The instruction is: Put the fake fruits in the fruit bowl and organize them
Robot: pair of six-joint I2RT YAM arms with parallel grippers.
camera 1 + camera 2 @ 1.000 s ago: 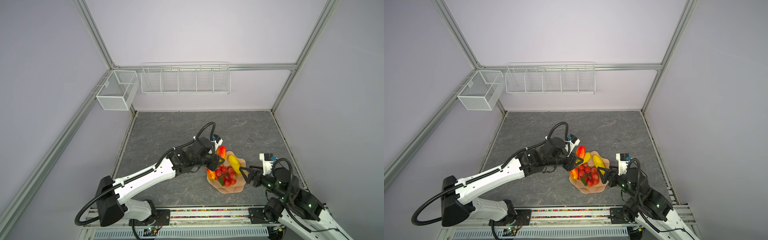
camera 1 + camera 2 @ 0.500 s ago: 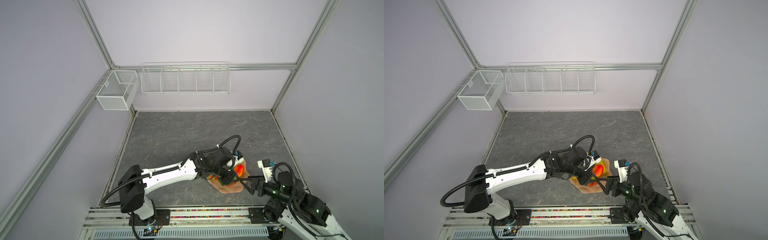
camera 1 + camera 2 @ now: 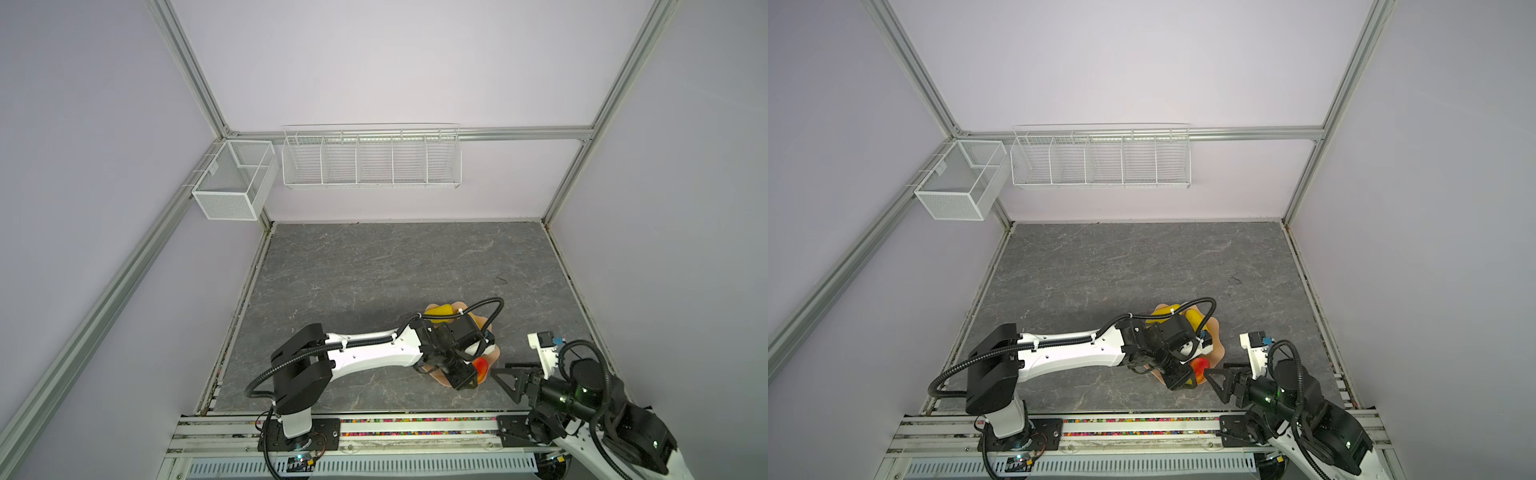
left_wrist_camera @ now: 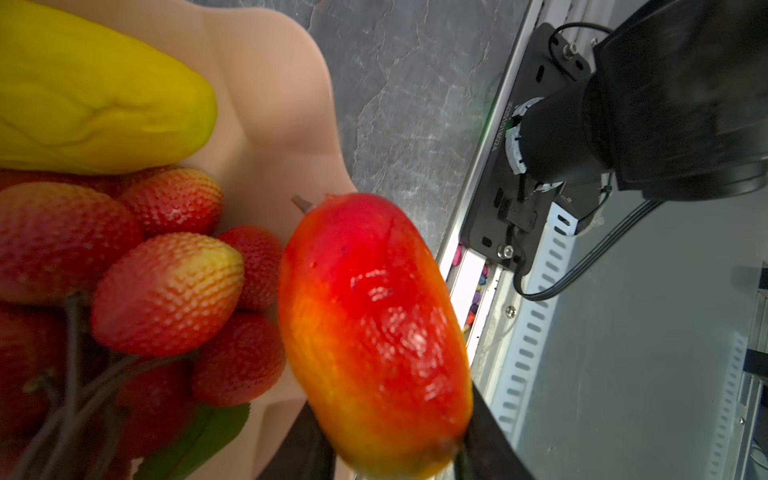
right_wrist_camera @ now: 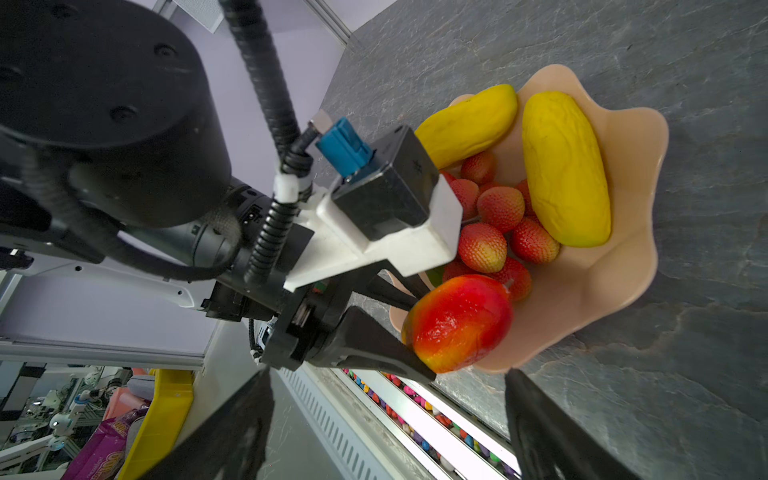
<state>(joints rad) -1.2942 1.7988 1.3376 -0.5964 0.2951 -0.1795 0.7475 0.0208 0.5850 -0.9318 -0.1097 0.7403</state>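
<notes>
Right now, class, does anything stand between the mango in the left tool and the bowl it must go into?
Nothing visible does. The left tool holds the mango over the near rim of the bowl. The berry cluster crowds the middle, close beside the mango, so only the bare rim side looks free.

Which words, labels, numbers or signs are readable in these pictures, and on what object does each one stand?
No text can be quoted with certainty.
Printed code on the black arm base: too small and tilted to read.
Orange lettering on the purple bag beyond the table: too blurred to read.
Fruit bowl, fake fruits, wire baskets: no writing visible.
</notes>
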